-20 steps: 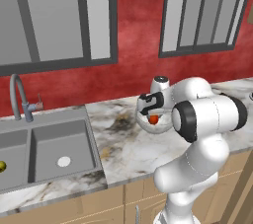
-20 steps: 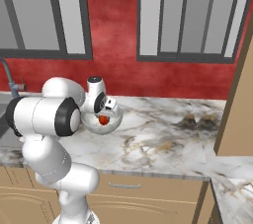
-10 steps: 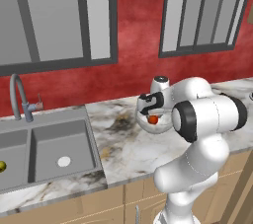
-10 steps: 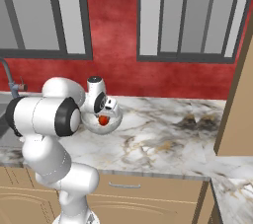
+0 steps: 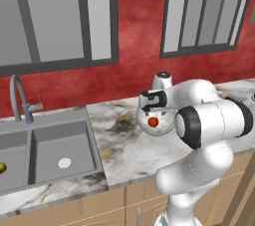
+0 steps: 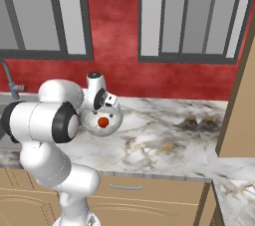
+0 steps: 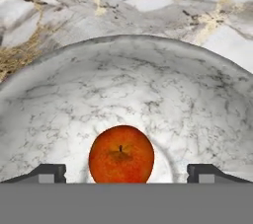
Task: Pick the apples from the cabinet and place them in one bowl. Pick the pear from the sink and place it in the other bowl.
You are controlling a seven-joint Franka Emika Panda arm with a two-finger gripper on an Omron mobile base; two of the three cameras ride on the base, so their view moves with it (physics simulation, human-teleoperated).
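Observation:
One red apple [image 7: 121, 154] lies at the bottom of the frosted grey-white bowl [image 7: 123, 70] on the marble counter. My gripper [image 7: 126, 171] hangs straight over it, open, with its fingertips [image 7: 49, 171] wide apart on either side of the apple and clear of it. The base views show the same gripper [image 5: 153, 110] [image 6: 103, 114] just above the apple [image 5: 153, 121] [image 6: 103, 122] in the bowl [image 5: 143, 126] [image 6: 113, 128]. The yellow-green pear [image 5: 1, 168] lies in the left basin of the sink [image 5: 50, 143]. The other bowl is out of view.
A curved grey faucet [image 5: 17, 95] stands behind the sink. A tan wooden cabinet panel [image 6: 239, 110] rises over the counter's right end. Windows and a red wall back the counter [image 6: 164, 135], which has a dark stain [image 6: 199, 123].
The jaws have gone from shut on the apple to wide open, leaving the apple in the bowl. The arm has moved up a little.

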